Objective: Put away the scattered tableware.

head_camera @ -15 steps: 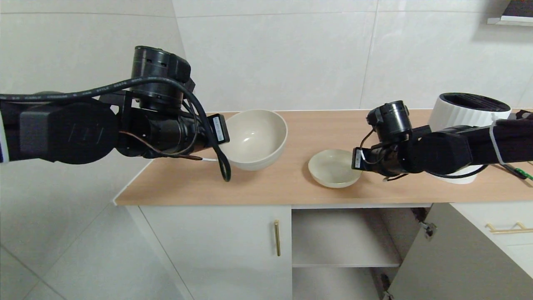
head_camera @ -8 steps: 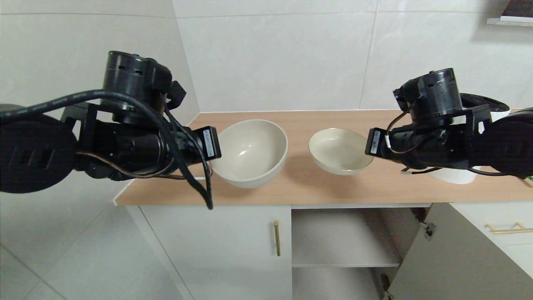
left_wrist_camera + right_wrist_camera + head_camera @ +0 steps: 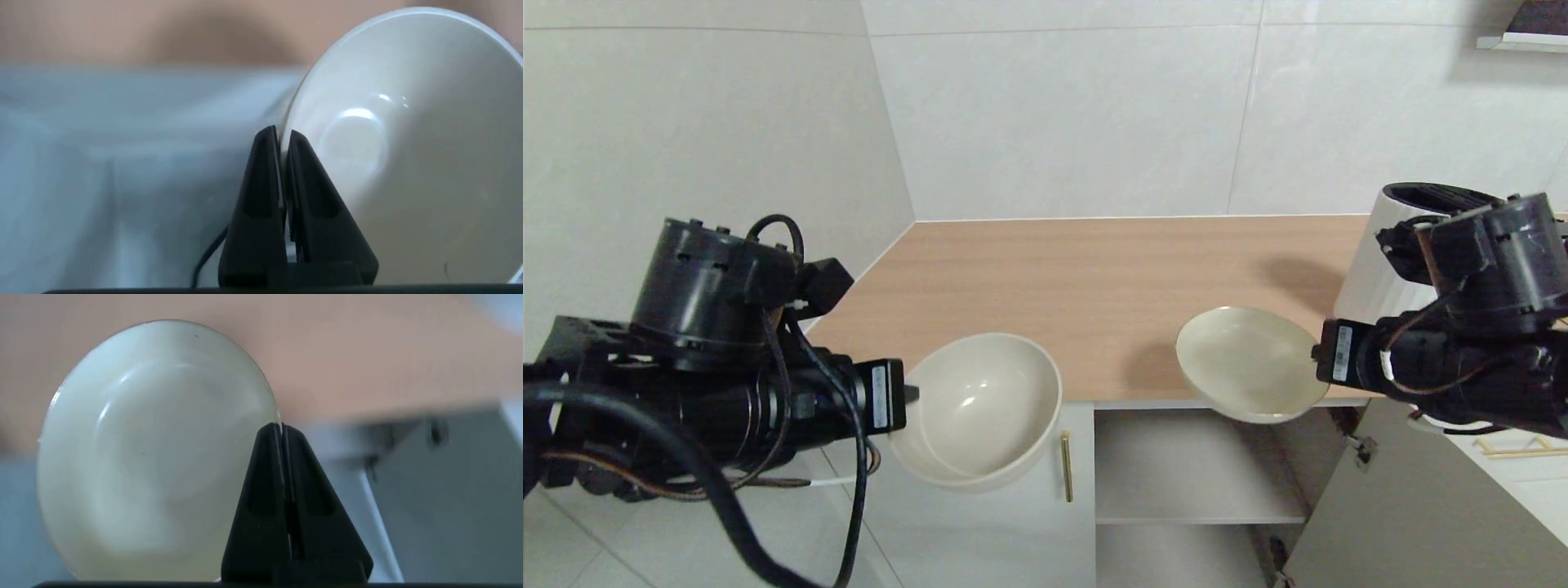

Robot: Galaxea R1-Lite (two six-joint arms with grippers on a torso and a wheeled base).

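A wooden counter point(image 3: 1094, 278) runs along a white tiled wall point(image 3: 1078, 106), carrying a white ribbed container point(image 3: 1368, 261) at its right end. Below, a cabinet shelf point(image 3: 1192, 482) lies open beside a closed door with a gold handle point(image 3: 1065, 466).

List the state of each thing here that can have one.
Deep bowl: held in the air, tilted, empty.
Shallow bowl: held in the air, tilted, empty.
Left gripper: shut on the deep bowl's rim.
Right gripper: shut on the shallow bowl's rim.
Right cabinet door: open.
Left cabinet door: shut.
White container: upright on the counter.
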